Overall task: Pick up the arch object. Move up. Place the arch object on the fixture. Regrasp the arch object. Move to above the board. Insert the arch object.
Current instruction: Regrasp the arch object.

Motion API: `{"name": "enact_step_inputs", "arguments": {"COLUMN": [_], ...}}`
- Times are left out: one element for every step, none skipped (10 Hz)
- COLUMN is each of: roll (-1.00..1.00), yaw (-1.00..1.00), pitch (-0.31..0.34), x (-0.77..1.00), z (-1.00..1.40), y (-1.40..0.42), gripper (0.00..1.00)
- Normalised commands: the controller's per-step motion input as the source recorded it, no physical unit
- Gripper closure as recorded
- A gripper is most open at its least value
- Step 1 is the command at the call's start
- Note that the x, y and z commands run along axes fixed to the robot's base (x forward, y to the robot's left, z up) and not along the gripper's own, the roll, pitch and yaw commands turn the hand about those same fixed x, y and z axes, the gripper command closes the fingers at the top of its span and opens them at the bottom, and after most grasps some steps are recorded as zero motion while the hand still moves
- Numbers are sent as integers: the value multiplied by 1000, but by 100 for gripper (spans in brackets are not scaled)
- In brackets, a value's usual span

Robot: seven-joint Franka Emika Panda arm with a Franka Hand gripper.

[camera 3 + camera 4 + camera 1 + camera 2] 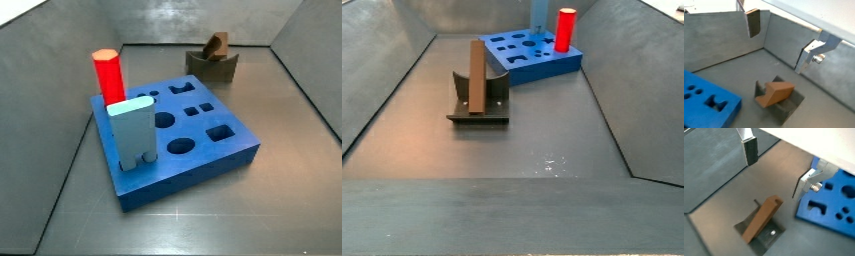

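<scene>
Leaning on the fixture (478,108), the arch object (477,75), prob. stiff, light wood, is being awaited mid-bar by the gripper (777,165), jaws apart, nothing held.

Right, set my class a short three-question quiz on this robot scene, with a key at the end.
1. True or false: the end effector, hovering above the fixture, is shut on the arch object.
2. How many pieces stand in the board? A none, B one, C two.
3. Fill in: the arch object leans on the ____.

Key:
1. False, it is open and empty.
2. C, the red cylinder and the pale blue block.
3. Fixture.
</scene>
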Motion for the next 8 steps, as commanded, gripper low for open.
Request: {"name": "enact_step_inputs", "arguments": {"roll": [1000, 1000, 1000, 1000, 1000, 1000, 1000, 1000], "yaw": [35, 40, 49, 55, 72, 88, 112, 157], "pitch": [66, 80, 102, 114, 145, 169, 192, 226], "x": [62, 71, 90, 97, 112, 117, 118, 119], "z": [-3, 1, -7, -10, -7, -11, -10, -13], "y": [-30, -32, -38, -40, -46, -47, -52, -52], "gripper": [0, 0, 0, 0, 0, 0, 0, 0]}}
